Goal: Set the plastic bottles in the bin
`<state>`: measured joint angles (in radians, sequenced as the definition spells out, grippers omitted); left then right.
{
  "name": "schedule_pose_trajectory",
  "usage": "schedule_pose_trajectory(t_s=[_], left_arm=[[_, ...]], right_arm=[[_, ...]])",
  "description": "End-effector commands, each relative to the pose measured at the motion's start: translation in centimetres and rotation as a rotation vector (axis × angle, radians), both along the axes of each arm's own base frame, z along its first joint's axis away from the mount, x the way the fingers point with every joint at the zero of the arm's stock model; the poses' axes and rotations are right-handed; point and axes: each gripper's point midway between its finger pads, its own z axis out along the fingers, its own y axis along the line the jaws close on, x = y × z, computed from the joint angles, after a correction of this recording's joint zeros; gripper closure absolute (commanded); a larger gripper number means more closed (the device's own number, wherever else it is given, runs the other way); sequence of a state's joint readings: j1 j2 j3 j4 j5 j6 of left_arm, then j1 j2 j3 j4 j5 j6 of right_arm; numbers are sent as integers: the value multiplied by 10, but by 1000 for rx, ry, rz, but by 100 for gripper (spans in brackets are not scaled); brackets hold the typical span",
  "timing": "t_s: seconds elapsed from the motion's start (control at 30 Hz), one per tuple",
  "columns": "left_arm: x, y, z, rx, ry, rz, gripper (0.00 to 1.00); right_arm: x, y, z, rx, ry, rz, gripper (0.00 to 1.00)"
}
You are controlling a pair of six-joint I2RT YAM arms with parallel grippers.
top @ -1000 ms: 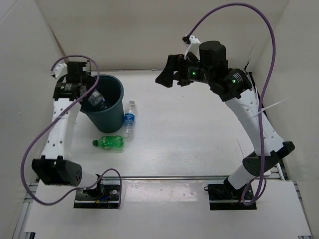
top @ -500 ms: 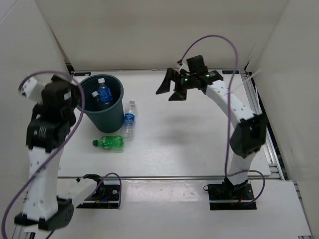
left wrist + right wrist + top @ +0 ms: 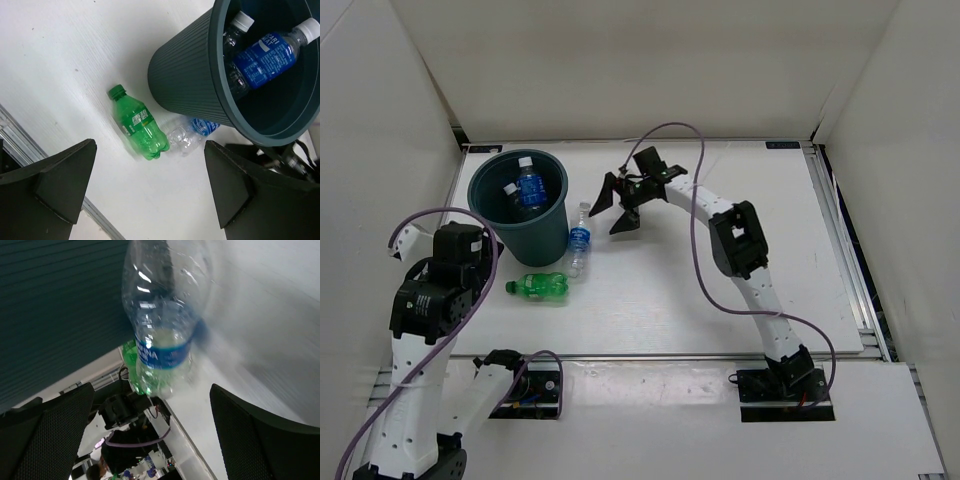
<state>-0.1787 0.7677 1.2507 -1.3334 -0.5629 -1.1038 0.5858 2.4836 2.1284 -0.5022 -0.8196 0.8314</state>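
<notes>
Left gripper [image 3: 150, 150] gapes wide and empty, its arm folded; right gripper [image 3: 617, 208] spread wide, empty, its arm stretched out

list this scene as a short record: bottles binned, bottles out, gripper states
binned: clear plastic bottle with blue label, plain clear plastic bottle, both in round dark teal plastic bin
on table: second blue-label clear bottle beside the bin, green plastic bottle, both lying
left gripper: open, empty
right gripper: open, near second blue-label clear bottle
</notes>
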Motion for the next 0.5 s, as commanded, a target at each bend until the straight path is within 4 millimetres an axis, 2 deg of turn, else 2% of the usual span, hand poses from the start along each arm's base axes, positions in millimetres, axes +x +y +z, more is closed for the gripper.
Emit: schedule_pose_trajectory(t_s=[0.0,0.03,0.07,0.17,0.33,0.43,0.47], left_arm=[[-15,-2,-11,-28,39,-7,0],[-17,-4,-16,-33,61,-15,0],[-19,-7,-15,-46,51,-26,0],[-23,-14,-23,-75,65,-64,0],[-28,-22,-34,-85,101,-129,0],[-30,-25,-37,-92,109,-151,0],[-31,-27,-41,-97,121,-156,0]], right_arm=[[-5,35,26,122,-26,57,0],[-9,42,14,117,-6,64,0],[-13,48,10,118,3,68,0],[-21,56,-17,88,49,69,0],[-30,73,-46,88,87,74,0],[-30,75,-52,97,111,69,16],[-32,74,-58,85,134,63,26]])
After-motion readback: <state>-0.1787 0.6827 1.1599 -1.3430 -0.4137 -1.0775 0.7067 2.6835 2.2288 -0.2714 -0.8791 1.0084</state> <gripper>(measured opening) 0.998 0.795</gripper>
